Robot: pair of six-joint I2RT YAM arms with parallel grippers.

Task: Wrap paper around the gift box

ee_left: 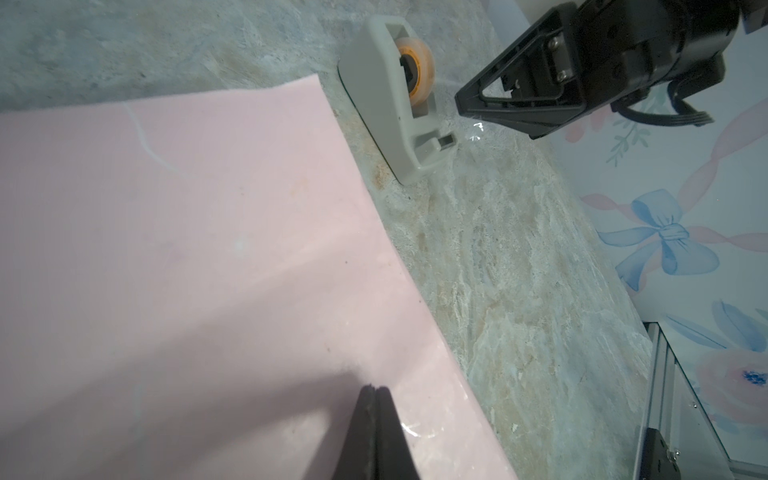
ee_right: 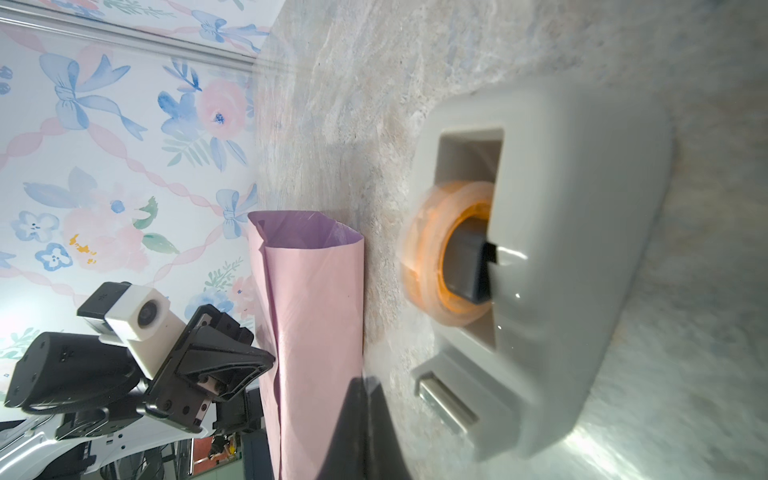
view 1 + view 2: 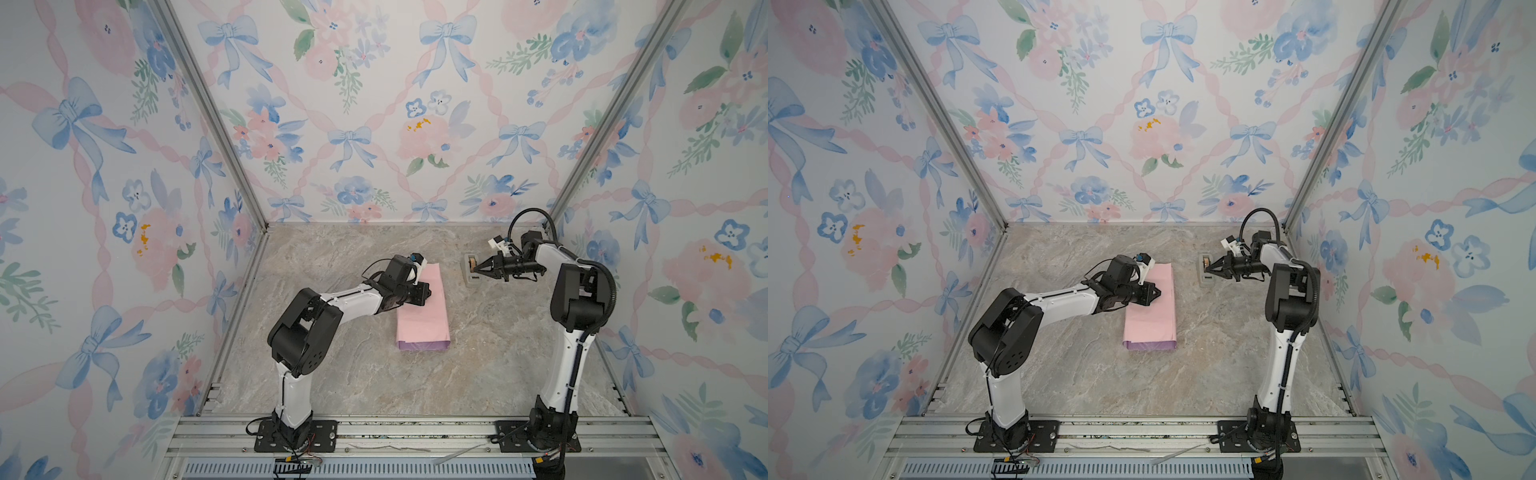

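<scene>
Open tabletop between paper and tape dispenser

Your white-and-black left arm leans in from its base, elbow bent and forearm stretched toward the middle of the workspace. Its black, wedge-fingered left gripper sits low and angled downward, both fingers pressed flat together. Your white-and-black right arm stands tall and folds over at the elbow, so the black right gripper points roughly level toward the middle — its jaws likewise closed to a single tip.
</scene>
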